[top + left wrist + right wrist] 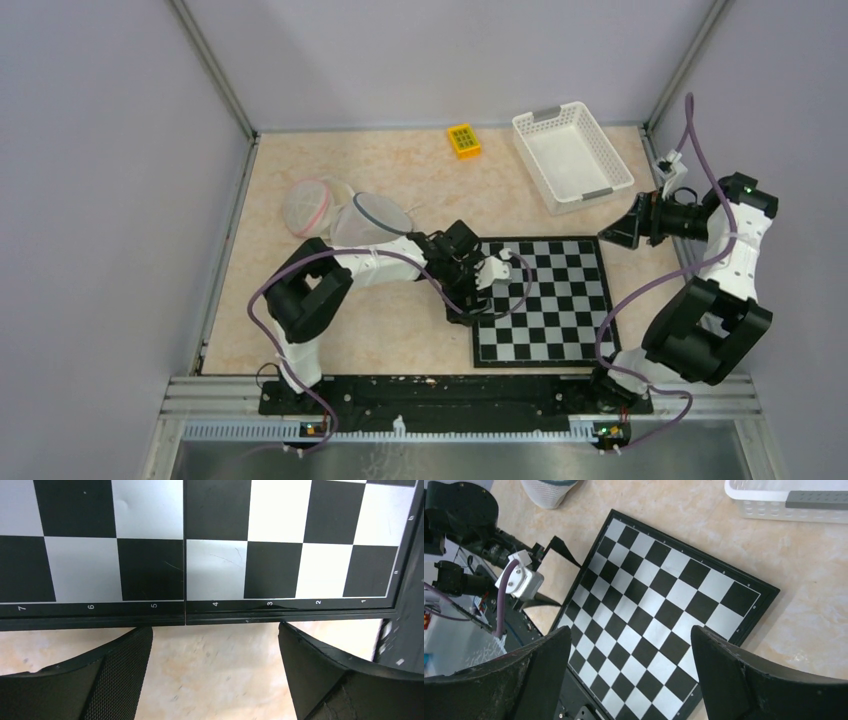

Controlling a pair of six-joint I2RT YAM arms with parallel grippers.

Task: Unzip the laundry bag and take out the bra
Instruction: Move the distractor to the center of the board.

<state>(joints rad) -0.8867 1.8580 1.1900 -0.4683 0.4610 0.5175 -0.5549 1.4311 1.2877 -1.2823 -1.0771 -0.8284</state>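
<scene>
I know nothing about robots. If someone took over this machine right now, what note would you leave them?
Left gripper: jaws open, empty, low at the left edge of the chessboard.
Right gripper: jaws open, empty, raised at the table's right side.
Laundry bag: far left of the table, beyond the left arm. Neither gripper touches it, and I cannot tell the state of the zip.
Done: nothing I can confirm.
Left: unzip the bag, take out the bra.

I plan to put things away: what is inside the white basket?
Inside the white basket only its bare white bottom shows. Its near walls may hide a thin strip of it.
</scene>
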